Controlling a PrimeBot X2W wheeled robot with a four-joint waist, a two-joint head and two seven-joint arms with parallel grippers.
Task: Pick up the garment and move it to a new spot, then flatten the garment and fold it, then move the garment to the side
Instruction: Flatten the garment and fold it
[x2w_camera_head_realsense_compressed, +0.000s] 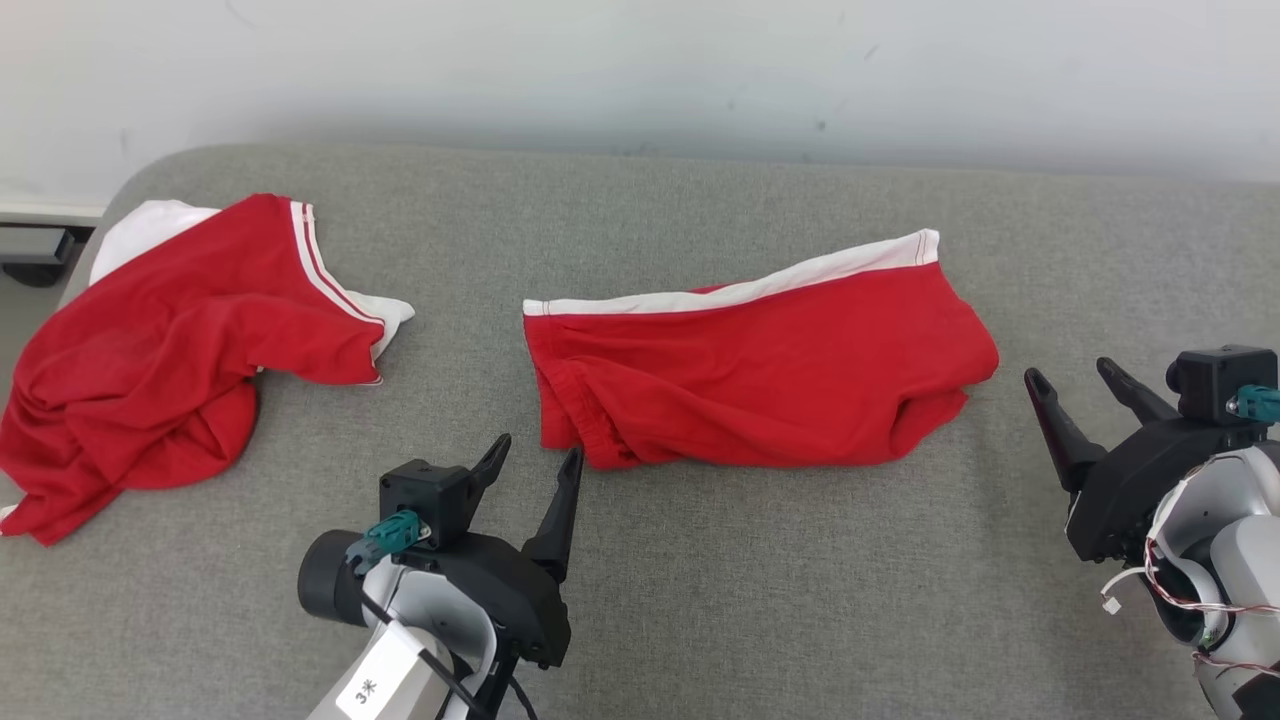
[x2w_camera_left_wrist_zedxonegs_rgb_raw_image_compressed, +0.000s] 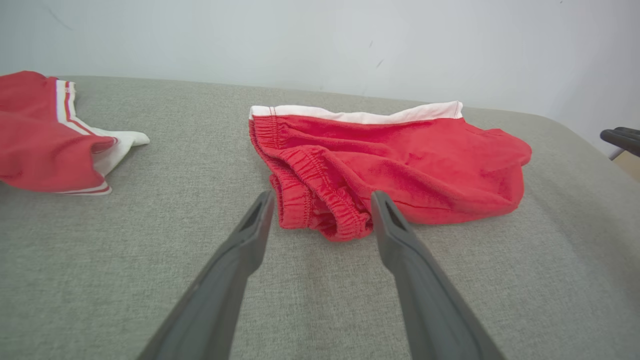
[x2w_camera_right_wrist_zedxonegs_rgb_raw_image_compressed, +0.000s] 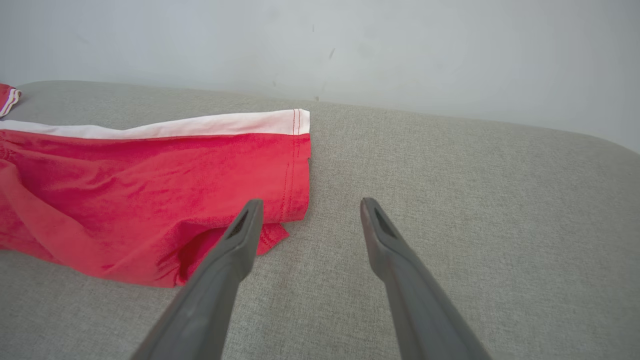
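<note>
Padding in grey weave covers the whole padded table (x2w_camera_head_realsense_compressed: 700, 620), which runs back to a pale wall (x2w_camera_head_realsense_compressed: 640, 70). On it, about the middle, lie the red shorts (x2w_camera_head_realsense_compressed: 760, 375), loosely bunched into one rumpled band. Their long axis runs across the robot's front, from its left to its right, so each end faces one arm. A second red garment (x2w_camera_head_realsense_compressed: 170, 350) sits crumpled at the far left, well apart from them.

The left gripper (x2w_camera_head_realsense_compressed: 539, 448) hangs just beside the near left corner of the shorts, jaws spread wide with nothing between them. In its wrist view the two fingers frame that corner squarely. The right gripper (x2w_camera_head_realsense_compressed: 1068, 370) stands off the right end, also fully spread and empty, with a strip of bare padding between it and the cloth. The left arm looks the nearer of the two. To my eye the flattening and folding are still to come, which would ask for a pinch at each end.

A white stripe (x2w_camera_head_realsense_compressed: 740, 290) runs along the far edge. The gathered elastic waistband (x2w_camera_left_wrist_zedxonegs_rgb_raw_image_compressed: 310, 200) is stacked in layers at the left end. The stitched hem (x2w_camera_right_wrist_zedxonegs_rgb_raw_image_compressed: 295, 170) closes the right end, with a small lower flap poking out beneath it.
</note>
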